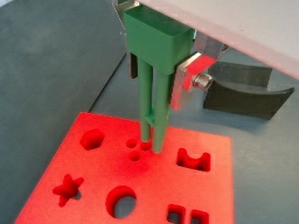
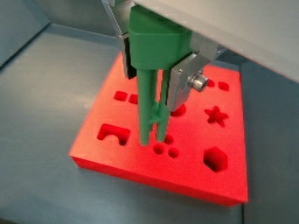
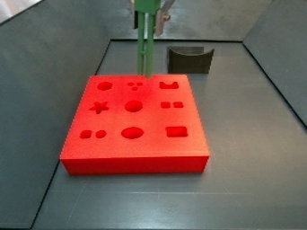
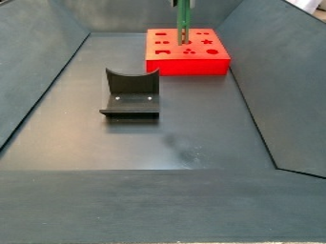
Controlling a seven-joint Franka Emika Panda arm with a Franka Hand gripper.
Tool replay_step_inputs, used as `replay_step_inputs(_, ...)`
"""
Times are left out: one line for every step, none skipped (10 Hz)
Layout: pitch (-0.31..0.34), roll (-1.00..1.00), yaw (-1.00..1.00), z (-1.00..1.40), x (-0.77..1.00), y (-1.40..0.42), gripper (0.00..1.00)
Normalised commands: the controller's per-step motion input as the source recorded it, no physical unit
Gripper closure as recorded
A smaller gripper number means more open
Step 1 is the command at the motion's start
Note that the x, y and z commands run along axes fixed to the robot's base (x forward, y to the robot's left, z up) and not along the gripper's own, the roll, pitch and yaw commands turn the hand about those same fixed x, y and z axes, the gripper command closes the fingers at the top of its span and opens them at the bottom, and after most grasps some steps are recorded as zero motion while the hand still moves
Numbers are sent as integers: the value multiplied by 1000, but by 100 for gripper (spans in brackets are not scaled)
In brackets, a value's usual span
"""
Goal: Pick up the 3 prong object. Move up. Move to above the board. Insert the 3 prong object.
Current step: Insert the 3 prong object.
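Observation:
My gripper (image 1: 158,74) is shut on the wide cap of the 3 prong object (image 1: 149,114), a slim green post that hangs upright with its prongs pointing down. The same grip shows in a wrist view (image 2: 155,79), with a silver finger (image 2: 176,83) on each side of the cap. The prong tips are just beside the three small dots (image 1: 142,151) of the red board (image 1: 82,188). The tips have not entered the dots. In both side views the post (image 3: 145,45) (image 4: 182,24) stands over the board (image 3: 132,148) (image 4: 204,65).
The dark fixture (image 3: 189,59) stands on the grey floor beyond the board's far right corner, and it also shows in a side view (image 4: 129,93) and a wrist view (image 1: 247,94). Sloping grey walls (image 4: 51,76) ring the floor.

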Motion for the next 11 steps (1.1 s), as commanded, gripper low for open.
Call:
replay_step_inputs(0, 0, -71, 0, 11, 9, 100)
replay_step_inputs(0, 10, -243, -60, 0, 0, 100)
replay_step_inputs(-11, 39, -703, -126, -191, 0, 100)
replay_step_inputs(0, 33, -697, -89, -269, 0, 100)
replay_step_inputs(0, 0, -49, 0, 0, 0, 100)
replay_step_inputs(0, 0, -11, 0, 0, 0, 100)
replay_step_inputs(-39, 50, -583, -109, -31, -111, 100)
replay_step_inputs(-34, 9, -986, -194, 0, -6, 100)
replay_step_inputs(-20, 0, -1000, -151, 0, 0, 100)
replay_step_inputs(0, 0, -189, 0, 154, 0, 100)
replay_step_inputs(0, 0, -134, 0, 0, 0, 100)
